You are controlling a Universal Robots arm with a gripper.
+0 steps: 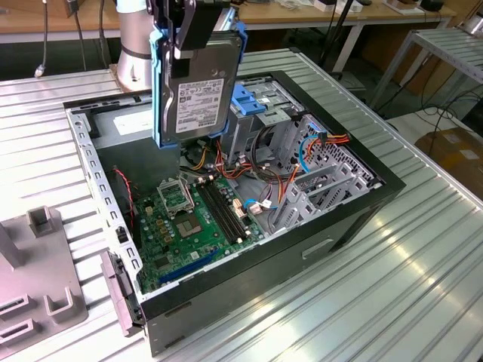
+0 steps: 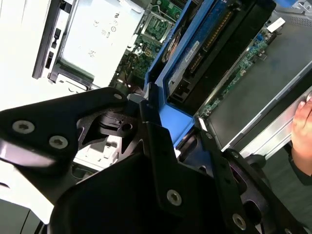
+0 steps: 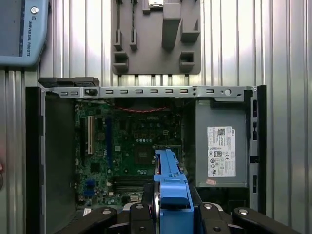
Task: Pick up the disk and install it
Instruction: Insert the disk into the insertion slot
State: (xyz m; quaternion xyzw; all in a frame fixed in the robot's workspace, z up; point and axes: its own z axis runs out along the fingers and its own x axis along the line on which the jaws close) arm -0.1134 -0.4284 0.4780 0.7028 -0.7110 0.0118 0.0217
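The disk (image 1: 198, 96), a grey hard drive with a white label and a blue frame, hangs upright above the open computer case (image 1: 90, 154). My gripper (image 1: 186, 34) is shut on its upper edge. The disk hovers over the back of the case, just to the exterior view's left of the drive cage with the blue top (image 1: 253, 102). In the first wrist view the disk's blue frame (image 3: 170, 183) points down over the motherboard (image 3: 131, 141) between my gripper's black fingers (image 3: 214, 217). In the second wrist view the disk (image 2: 204, 46) is edge-on, clamped in my gripper (image 2: 158, 119).
The case holds a green motherboard (image 1: 189, 219), bundled cables (image 1: 317, 143) and a grey metal box with a white sticker (image 3: 222, 146). A grey fixture (image 1: 38, 279) lies on the ribbed table beside it. A person's hand (image 2: 302, 122) rests near the case edge.
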